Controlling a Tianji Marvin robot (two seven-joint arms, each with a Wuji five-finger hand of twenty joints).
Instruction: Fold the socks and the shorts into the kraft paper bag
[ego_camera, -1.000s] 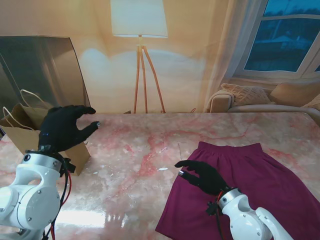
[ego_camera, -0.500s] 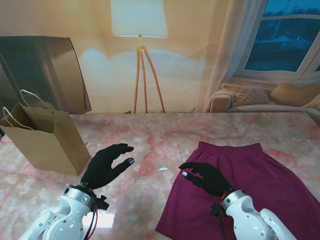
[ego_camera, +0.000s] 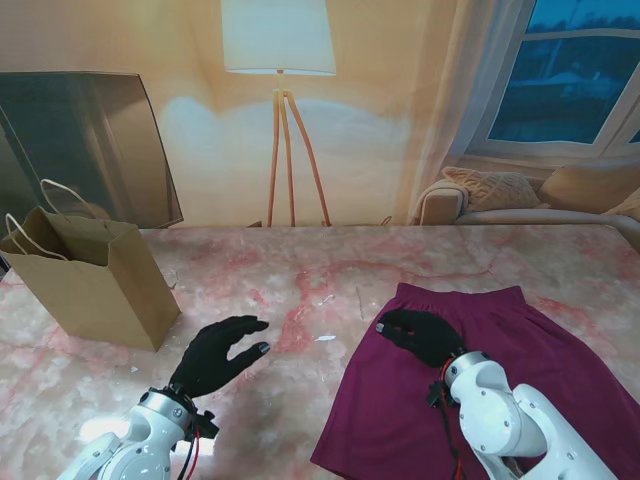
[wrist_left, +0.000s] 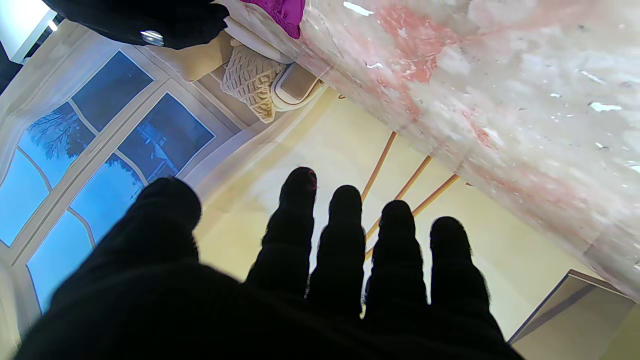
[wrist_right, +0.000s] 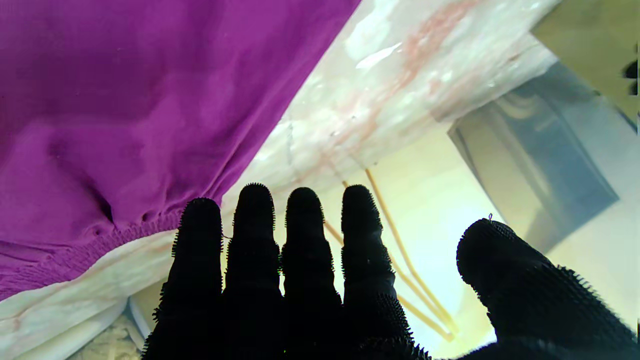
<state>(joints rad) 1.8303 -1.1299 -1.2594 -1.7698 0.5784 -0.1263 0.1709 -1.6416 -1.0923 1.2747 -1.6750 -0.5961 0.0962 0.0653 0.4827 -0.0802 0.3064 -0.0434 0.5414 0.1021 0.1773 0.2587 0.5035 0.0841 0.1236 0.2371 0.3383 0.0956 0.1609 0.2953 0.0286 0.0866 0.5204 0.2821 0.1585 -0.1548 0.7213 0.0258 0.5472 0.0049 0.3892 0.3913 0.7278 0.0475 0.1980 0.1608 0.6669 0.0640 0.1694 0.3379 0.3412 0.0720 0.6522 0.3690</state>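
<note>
Since half a second ago the right hand (ego_camera: 420, 335) in its black glove has slid farther from me and a little to the right, still over the upper-left part of the magenta fabric shorts (ego_camera: 520, 370), while the left hand (ego_camera: 218, 352), also black-gloved, has moved lower. The right hand now lies over the cloth close to the elastic waistband; in its wrist view the four fingers (wrist_right: 255, 235) run straight side by side with the thumb set apart, and nothing is gripped. Whether the palm actually presses the fabric cannot be told. The left hand hovers over bare pink-veined marble tabletop (ego_camera: 300, 290), fingers extended and slightly fanned, thumb spread wide, holding nothing.

Outward from the hands: the shorts lie flat at about four o'clock on the tabletop, waistband toward the far edge, their left hem running diagonally toward me. The brown kraft paper bag (ego_camera: 100, 285) with twisted cord handles stands upright at about nine o'clock, well apart from the left hand, its mouth open upward. No socks can be made out in any view.
</note>
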